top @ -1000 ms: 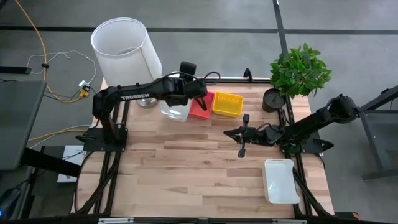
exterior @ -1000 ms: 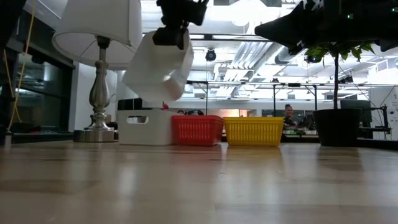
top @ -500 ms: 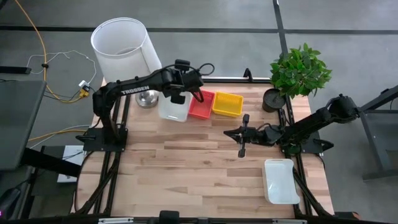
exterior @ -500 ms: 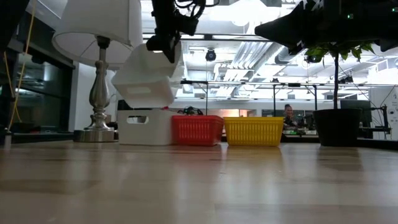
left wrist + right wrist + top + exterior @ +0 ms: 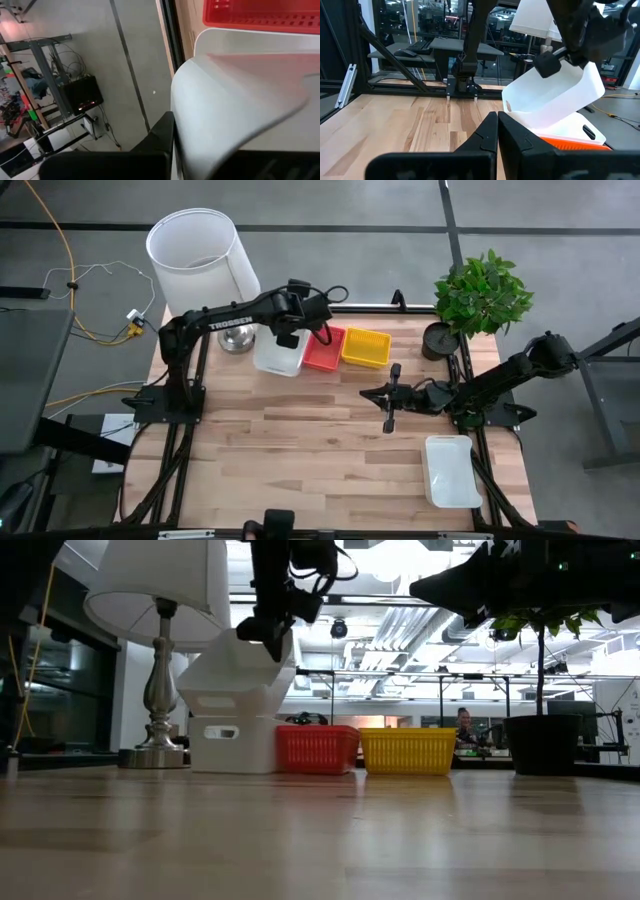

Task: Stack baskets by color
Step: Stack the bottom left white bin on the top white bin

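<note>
The white shallow plastic basket with rounded corners (image 5: pixel 243 665) hangs tilted in the left gripper (image 5: pixel 270 628), whose fingers are clamped on its upper rim, directly over a second white plastic basket (image 5: pixel 234 745) that stands on the wooden table (image 5: pixel 300 450) at about eleven o'clock from the table's centre. From above, the held basket (image 5: pixel 279 352) hides most of the one beneath it. It looks light and stiff, a thin moulded shell that keeps its shape from a one-edge pinch; the smooth plastic seems slippery, so a rim grip near the middle of a long side is the safest hold, and a slanted basket could catch on the lower one's lip rather than nest.

Just beside the stack, toward three o'clock, sits the red slotted plastic basket (image 5: pixel 323 350), touching or nearly touching it, and next the yellow slotted plastic basket (image 5: pixel 366 347). A third white plastic basket (image 5: pixel 449 470) lies near the table's edge at four o'clock.

The white lampshade (image 5: pixel 197 250) stands close at ten o'clock, and the table's far edge is just beyond, so room is tight there; the middle of the table is open. The right gripper (image 5: pixel 389 423) waits shut and empty, at three o'clock from centre, near the potted green plant (image 5: pixel 480 295).
</note>
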Tool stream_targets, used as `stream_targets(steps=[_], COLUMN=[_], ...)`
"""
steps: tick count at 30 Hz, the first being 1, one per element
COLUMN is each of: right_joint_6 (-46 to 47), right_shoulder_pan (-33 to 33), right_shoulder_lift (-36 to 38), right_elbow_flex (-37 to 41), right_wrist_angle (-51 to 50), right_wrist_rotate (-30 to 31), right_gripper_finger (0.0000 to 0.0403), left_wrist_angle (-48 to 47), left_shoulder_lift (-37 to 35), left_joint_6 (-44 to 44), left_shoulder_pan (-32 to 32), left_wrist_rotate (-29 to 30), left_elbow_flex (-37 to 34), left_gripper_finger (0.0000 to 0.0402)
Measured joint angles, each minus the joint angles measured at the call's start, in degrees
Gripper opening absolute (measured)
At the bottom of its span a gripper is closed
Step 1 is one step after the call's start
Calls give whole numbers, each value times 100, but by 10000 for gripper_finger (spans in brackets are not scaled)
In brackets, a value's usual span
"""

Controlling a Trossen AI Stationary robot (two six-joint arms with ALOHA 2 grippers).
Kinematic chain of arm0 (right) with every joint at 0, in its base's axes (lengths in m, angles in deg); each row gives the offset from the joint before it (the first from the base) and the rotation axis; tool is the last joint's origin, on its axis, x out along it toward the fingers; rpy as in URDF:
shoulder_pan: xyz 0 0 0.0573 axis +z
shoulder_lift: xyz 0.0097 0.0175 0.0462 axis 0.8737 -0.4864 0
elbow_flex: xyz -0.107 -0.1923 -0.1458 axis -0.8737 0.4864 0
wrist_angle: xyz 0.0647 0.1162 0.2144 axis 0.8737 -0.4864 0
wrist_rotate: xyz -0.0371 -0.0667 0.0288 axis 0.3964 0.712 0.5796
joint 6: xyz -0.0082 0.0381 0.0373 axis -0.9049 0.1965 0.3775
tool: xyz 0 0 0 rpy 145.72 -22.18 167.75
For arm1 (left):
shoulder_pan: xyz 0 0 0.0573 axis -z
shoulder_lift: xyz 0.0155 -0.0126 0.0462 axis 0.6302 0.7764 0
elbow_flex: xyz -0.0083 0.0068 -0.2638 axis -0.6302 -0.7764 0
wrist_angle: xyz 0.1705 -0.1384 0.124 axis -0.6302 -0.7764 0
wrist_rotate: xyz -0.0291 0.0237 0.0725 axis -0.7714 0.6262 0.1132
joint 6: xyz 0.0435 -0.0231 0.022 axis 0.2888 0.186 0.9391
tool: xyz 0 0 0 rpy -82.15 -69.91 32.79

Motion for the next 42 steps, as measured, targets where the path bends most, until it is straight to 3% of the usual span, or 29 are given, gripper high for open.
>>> stream_targets(steps=[18,33,42], right_joint_6=[0,-10,-107], right_shoulder_pan=[0,0,-1], right_shoulder_lift=[0,0,0], right_elbow_flex=[0,0,0], right_wrist_angle=[-22,-22,-20], right_wrist_rotate=[13,11,7], right_gripper_finger=[0,0,0], left_wrist_angle=[-2,125,122], left_shoulder_lift=[186,184,177], left_joint_6=[183,24,-377], left_shoulder_pan=[-2,39,334], left_wrist_rotate=[-362,-207,309], left_elbow_flex=[0,33,724], left_gripper_finger=[12,125,179])
